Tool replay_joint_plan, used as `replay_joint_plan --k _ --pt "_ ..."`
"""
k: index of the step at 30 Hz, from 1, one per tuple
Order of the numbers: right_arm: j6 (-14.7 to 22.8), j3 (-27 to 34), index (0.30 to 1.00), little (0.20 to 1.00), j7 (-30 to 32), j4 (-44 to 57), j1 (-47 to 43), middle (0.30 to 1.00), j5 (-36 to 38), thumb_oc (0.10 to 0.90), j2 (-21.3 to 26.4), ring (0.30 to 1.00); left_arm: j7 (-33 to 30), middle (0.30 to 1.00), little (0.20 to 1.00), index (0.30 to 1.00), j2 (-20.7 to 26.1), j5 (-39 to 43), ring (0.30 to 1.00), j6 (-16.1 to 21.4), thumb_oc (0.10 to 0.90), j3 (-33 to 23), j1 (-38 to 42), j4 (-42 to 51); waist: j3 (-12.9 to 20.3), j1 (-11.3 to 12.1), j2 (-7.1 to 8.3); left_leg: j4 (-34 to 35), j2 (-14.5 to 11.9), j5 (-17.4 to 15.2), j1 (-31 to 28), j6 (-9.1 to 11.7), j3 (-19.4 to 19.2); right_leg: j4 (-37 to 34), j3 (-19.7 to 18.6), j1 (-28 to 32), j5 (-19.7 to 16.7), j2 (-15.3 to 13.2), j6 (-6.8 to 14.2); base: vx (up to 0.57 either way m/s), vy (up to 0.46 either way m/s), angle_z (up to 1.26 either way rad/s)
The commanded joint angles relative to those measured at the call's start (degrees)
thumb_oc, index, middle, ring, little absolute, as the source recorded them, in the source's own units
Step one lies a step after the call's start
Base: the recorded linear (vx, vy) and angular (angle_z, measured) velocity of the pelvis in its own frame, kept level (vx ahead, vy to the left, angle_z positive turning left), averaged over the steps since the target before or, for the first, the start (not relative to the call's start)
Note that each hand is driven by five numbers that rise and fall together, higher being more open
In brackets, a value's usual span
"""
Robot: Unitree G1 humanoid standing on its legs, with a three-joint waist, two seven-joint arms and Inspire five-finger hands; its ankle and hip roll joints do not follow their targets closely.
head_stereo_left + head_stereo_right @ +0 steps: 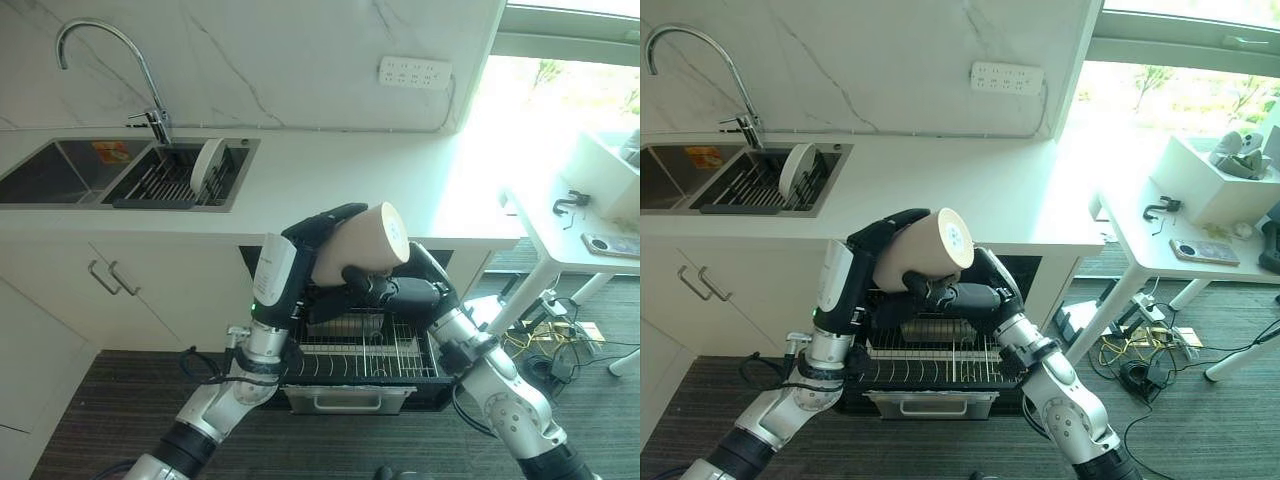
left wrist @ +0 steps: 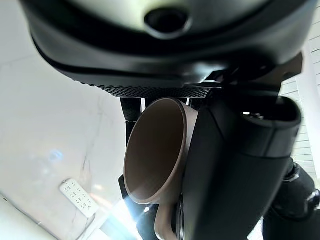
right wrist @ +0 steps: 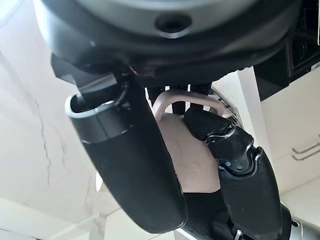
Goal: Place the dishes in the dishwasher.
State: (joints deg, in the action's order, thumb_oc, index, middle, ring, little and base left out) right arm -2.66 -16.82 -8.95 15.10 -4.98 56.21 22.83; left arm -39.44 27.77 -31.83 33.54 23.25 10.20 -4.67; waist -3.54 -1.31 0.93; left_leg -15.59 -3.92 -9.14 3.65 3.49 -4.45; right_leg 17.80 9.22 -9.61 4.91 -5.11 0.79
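Observation:
A beige mug (image 1: 362, 240) is held tipped on its side above the pulled-out dishwasher rack (image 1: 365, 362), its base turned toward the window. My left hand (image 1: 315, 232) wraps over it from the left, thumb along its wall; the mug's open mouth (image 2: 155, 150) shows in the left wrist view. My right hand (image 1: 400, 290) comes in from below right, fingers curled under the mug by its handle (image 3: 187, 102). A white plate (image 1: 207, 165) stands upright in the drying rack in the sink.
The sink (image 1: 60, 170) and tall faucet (image 1: 150, 115) sit at the counter's far left. Cabinet doors with handles (image 1: 110, 278) are left of the dishwasher. A white desk (image 1: 580, 240) with small items stands to the right, cables on the floor beneath.

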Motion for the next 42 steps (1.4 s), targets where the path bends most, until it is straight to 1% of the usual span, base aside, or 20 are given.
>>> replay_joint_plan --k 1,6,7,11,14,19,21,23,27,28,34,36,38,39,41,42 --pt "10.6 6.7 0.300 0.300 -2.3 8.8 -9.5 0.300 5.4 0.400 -5.9 0.300 -0.4 0.300 0.300 0.300 0.4 -1.2 0.300 4.6 0.400 4.3 3.8 0.4 2.2 0.3 0.89 -1.6 -4.2 -6.0 -0.1 -0.6 -2.7 -0.6 -0.3 5.0 6.3 -3.5 6.5 0.00 0.000 0.00" --pt "11.5 7.5 0.300 0.300 -1.0 8.6 -8.7 0.300 5.2 0.400 -6.0 0.300 -2.4 0.300 0.300 0.300 0.5 -2.4 0.300 4.0 0.400 3.3 3.3 -0.1 2.1 0.2 0.82 -1.6 -4.2 -6.0 -0.1 -0.7 -2.9 -0.6 -0.4 5.0 6.3 -3.6 6.5 0.00 0.000 0.00" --pt "11.7 7.6 0.300 0.300 -0.9 8.7 -8.5 0.300 4.9 0.400 -6.1 0.300 -2.8 0.900 0.900 0.900 0.5 -2.8 0.900 3.8 0.800 2.9 3.0 -0.2 2.0 0.2 0.78 -1.6 -4.1 -6.0 -0.1 -0.7 -2.9 -0.6 -0.4 5.0 6.3 -3.6 6.5 0.00 0.000 0.00" --pt "12.4 8.7 0.300 0.300 -0.3 8.6 -7.4 0.300 4.5 0.400 -6.3 0.300 -4.9 0.900 0.900 0.900 1.2 -5.2 0.900 2.7 0.800 0.9 1.7 -1.1 2.1 0.2 0.56 -1.6 -4.1 -6.0 -0.2 -0.7 -3.0 -0.6 -0.5 5.0 6.2 -3.7 6.5 0.00 0.000 0.00" --pt "12.9 9.8 0.300 0.300 -0.4 8.4 -6.3 0.300 5.2 0.400 -6.0 0.300 -6.3 0.900 0.900 0.900 2.2 -5.5 0.900 1.8 0.800 -1.3 -0.1 -3.2 2.1 0.2 0.38 -1.6 -4.2 -5.9 -0.2 -0.7 -3.1 -0.6 -0.6 5.0 6.2 -3.7 6.5 0.00 0.000 0.00" --pt "13.7 11.6 0.300 0.300 -1.0 8.3 -4.4 0.300 5.2 0.400 -5.9 0.300 -8.2 0.900 0.900 0.900 3.6 -6.6 0.900 0.6 0.800 -5.4 -3.5 -6.7 2.1 0.5 0.11 -1.6 -4.2 -5.7 -0.3 -0.6 -3.2 -0.6 -0.6 4.9 6.2 -3.7 6.4 0.00 0.000 0.00" --pt "14.5 12.7 0.300 0.300 -1.4 7.9 -3.5 0.300 5.2 0.400 -5.6 0.300 -9.4 0.900 0.900 0.900 4.4 -7.2 0.900 0.7 0.800 -8.3 -6.1 -9.1 2.0 0.8 -0.10 -1.6 -4.2 -5.5 -0.2 -0.5 -3.1 -0.6 -0.6 5.0 6.3 -3.7 6.3 0.00 0.000 0.00" --pt "15.3 13.4 0.300 0.300 -1.4 7.7 -2.9 0.300 4.9 0.400 -5.4 0.300 -11.0 0.900 0.900 0.900 4.5 -7.0 0.900 0.3 0.800 -10.7 -8.3 -11.0 1.9 1.2 -0.22 -1.6 -4.2 -5.5 -0.1 -0.4 -3.0 -0.6 -0.3 5.0 6.4 -3.8 6.2 0.00 0.000 0.00" --pt "15.8 14.1 0.300 0.300 -1.3 7.5 -2.5 0.300 4.6 0.400 -5.3 0.300 -12.0 0.900 0.900 0.900 4.5 -5.7 0.900 -0.6 0.800 -14.0 -10.3 -12.3 1.9 1.6 -0.26 -1.6 -4.1 -5.3 0.0 -0.3 -2.8 -0.6 -0.1 5.0 6.4 -3.8 6.2 0.00 0.000 0.00" --pt "16.0 14.7 0.300 0.300 -1.1 7.4 -2.3 0.300 4.4 0.400 -5.1 0.300 -13.1 0.900 0.900 0.900 4.4 -5.5 0.900 -0.8 0.800 -15.9 -11.6 -13.3 1.8 1.8 -0.23 -1.6 -4.1 -5.1 0.2 -0.2 -2.7 -0.6 0.1 5.0 6.5 -3.9 6.1 0.00 0.000 0.00" --pt "15.9 16.0 0.300 0.300 -1.1 7.8 -1.5 0.300 4.0 0.400 -5.2 0.300 -14.8 0.900 0.900 0.900 3.9 -5.7 0.900 -1.5 0.800 -19.5 -13.8 -14.4 1.7 2.1 -0.01 -1.6 -4.0 -5.0 0.5 -0.1 -2.4 -0.6 0.5 5.0 6.5 -4.0 6.0 0.00 0.007 0.02" --pt "16.0 16.3 0.300 0.300 -1.2 7.7 -1.2 0.300 4.0 0.400 -5.3 0.300 -15.7 0.900 0.900 0.900 3.8 -3.9 0.900 -1.7 0.800 -20.5 -14.2 -14.8 1.8 2.1 -0.02 -1.6 -4.0 -4.9 0.6 -0.1 -2.4 -0.6 0.6 4.9 6.6 -4.1 6.0 -0.01 0.011 0.11" --pt "15.8 16.9 0.300 0.300 -1.4 7.7 -1.0 0.300 3.6 0.400 -5.7 0.300 -16.5 0.900 0.900 0.900 2.9 1.2 0.900 -1.2 0.800 -23.4 -14.4 -15.7 1.7 2.2 0.05 -1.6 -4.0 -4.8 0.7 0.0 -2.2 -0.6 0.7 5.0 6.7 -4.1 5.9 0.00 0.003 0.04" --pt "15.8 16.9 0.300 0.300 -1.0 7.8 -1.0 0.300 3.4 0.400 -5.7 0.300 -16.1 0.900 0.900 0.900 2.5 2.3 0.900 -1.1 0.800 -23.9 -14.3 -16.0 1.7 2.2 0.08 -1.6 -4.0 -4.7 0.7 0.1 -2.1 -0.6 0.7 5.0 6.7 -4.0 5.9 0.00 0.000 0.00" --pt "16.0 16.9 0.300 0.300 -0.3 7.6 -1.0 0.300 1.9 0.400 -5.9 0.300 -12.1 0.900 0.900 0.900 1.4 6.6 0.900 1.4 0.800 -25.1 -14.3 -16.5 1.8 2.2 0.17 -1.6 -3.9 -4.7 0.8 0.1 -1.9 -0.6 0.7 5.0 6.8 -4.0 5.7 0.00 0.000 0.00" --pt "15.9 17.1 0.300 0.300 -0.1 7.3 -1.0 0.300 1.4 0.400 -5.7 0.300 -7.0 0.900 0.900 0.900 0.9 11.8 0.900 2.8 0.800 -25.5 -14.2 -15.7 1.7 2.2 0.16 -1.6 -4.0 -4.6 0.8 0.1 -1.9 -0.6 0.7 5.0 6.8 -4.0 5.7 0.00 0.013 0.04"
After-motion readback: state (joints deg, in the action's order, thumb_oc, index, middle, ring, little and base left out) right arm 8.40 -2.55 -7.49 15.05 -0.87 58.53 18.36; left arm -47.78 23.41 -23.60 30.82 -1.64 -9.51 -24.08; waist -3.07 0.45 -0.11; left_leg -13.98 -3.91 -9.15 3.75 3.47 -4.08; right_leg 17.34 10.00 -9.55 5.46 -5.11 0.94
